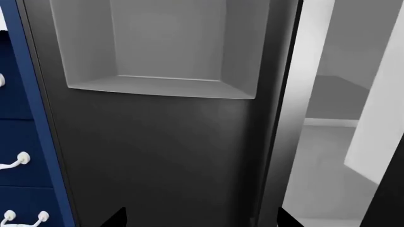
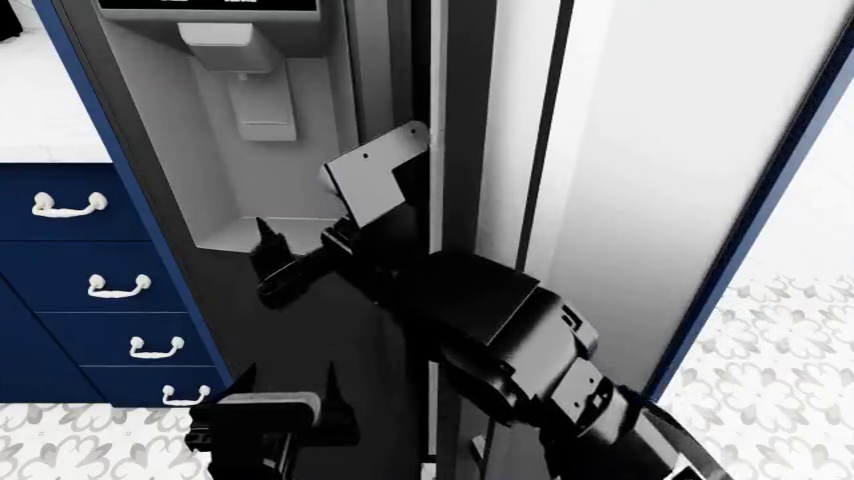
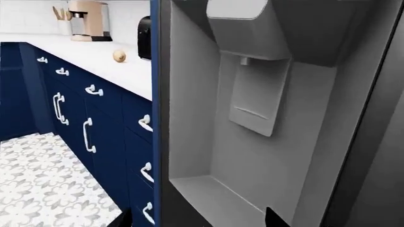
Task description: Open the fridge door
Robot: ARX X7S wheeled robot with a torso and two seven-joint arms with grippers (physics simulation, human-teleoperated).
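- Nearest in the head view, the left gripper (image 2: pixel 274 420) hangs low before the dispenser door (image 2: pixel 287 330). It is probably parked there, out of the way of the working arm. Its own camera shows two dark fingertips (image 1: pixel 115 218) set well apart with only the grey panel between them, so it is open and holds nothing.
- Above it, the right gripper (image 2: pixel 274 262) reaches across toward the dispenser recess (image 2: pixel 254 150). The arm's bulk lies along the seam between the two doors, which suggests it is pushing or bracing there. Its fingertips (image 3: pixel 276 218) show as spread dark points facing the recess, open and empty. I cannot tell whether any link touches a door.
- Farther right, the fridge door (image 2: pixel 667 180) stands swung outward, its pale outer face toward the camera. The left wrist view shows the white fridge interior (image 1: pixel 328 151) through the gap, so the door is already partly open.
- Farthest left are blue drawers (image 2: pixel 80 270) with white handles.
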